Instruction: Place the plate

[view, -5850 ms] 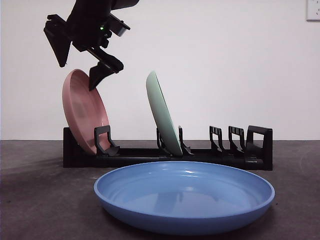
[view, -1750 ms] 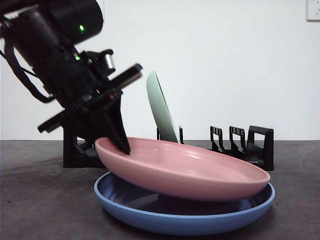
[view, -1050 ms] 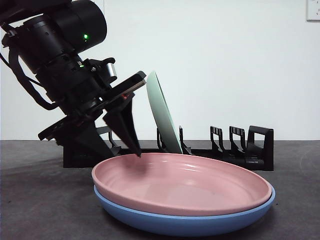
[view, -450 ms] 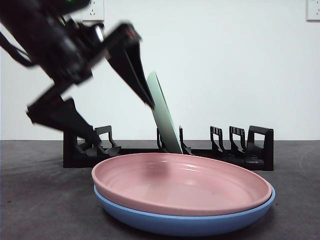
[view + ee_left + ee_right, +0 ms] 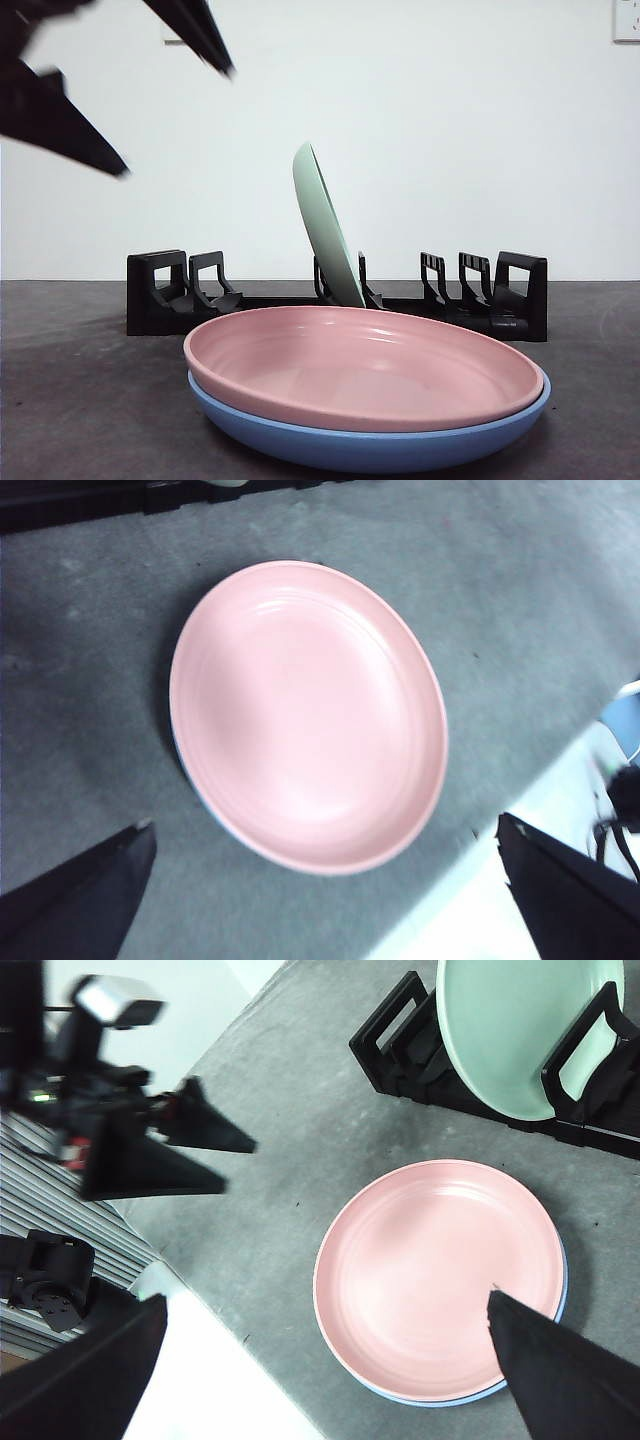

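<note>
Left gripper (image 5: 150,95): jaws spread wide, empty, raised high at far left above the rack (image 5: 335,305). Pink plate (image 5: 365,365): nested flat in blue plate (image 5: 370,445). Green plate (image 5: 325,230): leaning in rack. Right gripper (image 5: 330,1380): jaws wide apart, empty.

A lab bench: bare white wall (image 5: 450,120) (two sockets (image 5: 627,20)), grey tabletop (image 5: 90,400), robot arms.

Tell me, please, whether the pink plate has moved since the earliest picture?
Yes. The pink plate has left the end slot of the black rack and now lies flat in the blue plate, nearer the camera.
</note>
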Motion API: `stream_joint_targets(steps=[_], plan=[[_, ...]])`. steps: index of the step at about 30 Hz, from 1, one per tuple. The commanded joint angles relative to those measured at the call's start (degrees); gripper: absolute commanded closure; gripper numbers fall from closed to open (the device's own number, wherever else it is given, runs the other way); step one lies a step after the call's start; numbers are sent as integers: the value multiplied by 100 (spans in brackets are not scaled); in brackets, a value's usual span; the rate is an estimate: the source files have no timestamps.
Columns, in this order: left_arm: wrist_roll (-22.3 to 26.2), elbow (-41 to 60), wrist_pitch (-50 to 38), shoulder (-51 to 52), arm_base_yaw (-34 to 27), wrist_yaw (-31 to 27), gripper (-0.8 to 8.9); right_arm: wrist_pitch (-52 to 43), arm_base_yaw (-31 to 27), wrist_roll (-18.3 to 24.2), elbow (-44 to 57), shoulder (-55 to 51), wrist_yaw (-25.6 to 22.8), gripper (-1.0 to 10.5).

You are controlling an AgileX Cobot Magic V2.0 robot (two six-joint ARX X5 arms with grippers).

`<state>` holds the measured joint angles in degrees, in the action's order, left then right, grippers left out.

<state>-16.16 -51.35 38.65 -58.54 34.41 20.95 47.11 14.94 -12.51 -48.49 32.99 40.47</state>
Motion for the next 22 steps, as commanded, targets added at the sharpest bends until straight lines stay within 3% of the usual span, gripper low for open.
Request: stream_joint_targets(steps=[1,7,22], plan=[[442,-63,286,459,44,9,270,-35,9,-63,-46,22,2,434],[962,-63,916,1318,44,9,275,-35,9,-179,-46,22,26,434],[1167,-66,1211,3025,44,9,275,-229,83,-595,-70,409,249,434]])
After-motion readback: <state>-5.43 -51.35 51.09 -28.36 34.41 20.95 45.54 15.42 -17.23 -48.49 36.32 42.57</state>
